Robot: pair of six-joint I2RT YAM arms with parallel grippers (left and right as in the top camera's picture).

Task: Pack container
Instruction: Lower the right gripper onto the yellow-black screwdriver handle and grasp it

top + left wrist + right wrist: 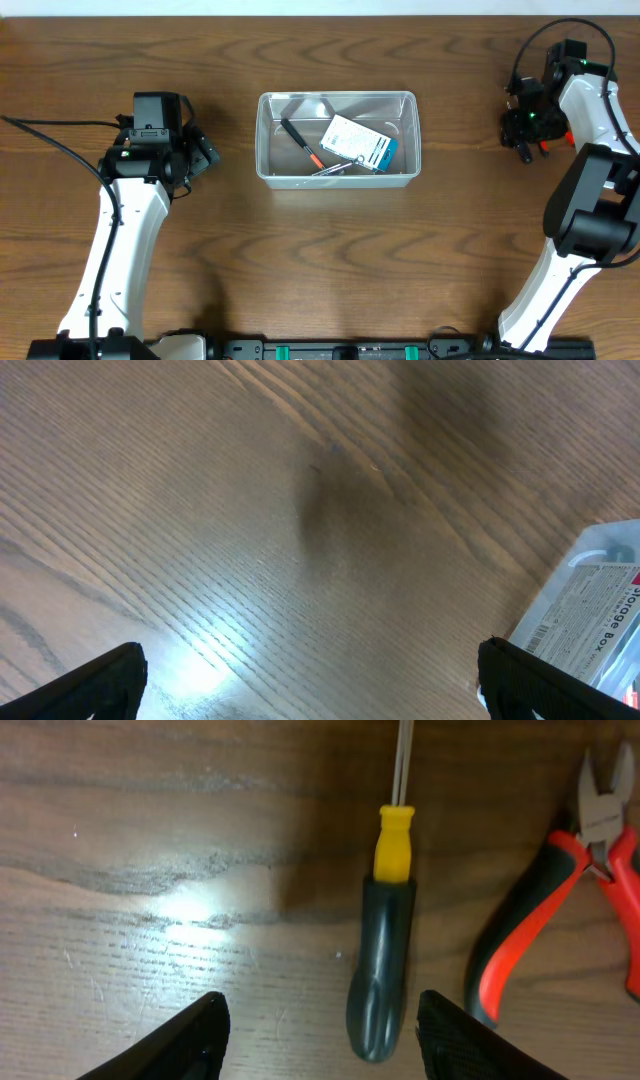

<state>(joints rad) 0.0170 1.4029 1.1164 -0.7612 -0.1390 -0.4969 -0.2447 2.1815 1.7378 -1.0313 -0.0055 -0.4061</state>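
The clear plastic container (262,140) stands mid-table. Inside it lie a blue-and-white box (358,143), a black-and-orange tool (299,140) and a small metal tool (335,168). My left gripper (202,153) hovers left of the container, wide open over bare wood (312,680); the container's labelled corner (585,595) shows by its right finger. My right gripper (525,125) is at the far right and stands open (320,1020) above a screwdriver (385,960) with a dark grey handle and yellow collar. The handle's end lies between the fingers, nearer the right one, untouched.
Red-and-black pliers (520,930) lie just right of the screwdriver, their orange handle tip peeking out under the right arm (545,147). The table's far edge runs along the top of the overhead view.
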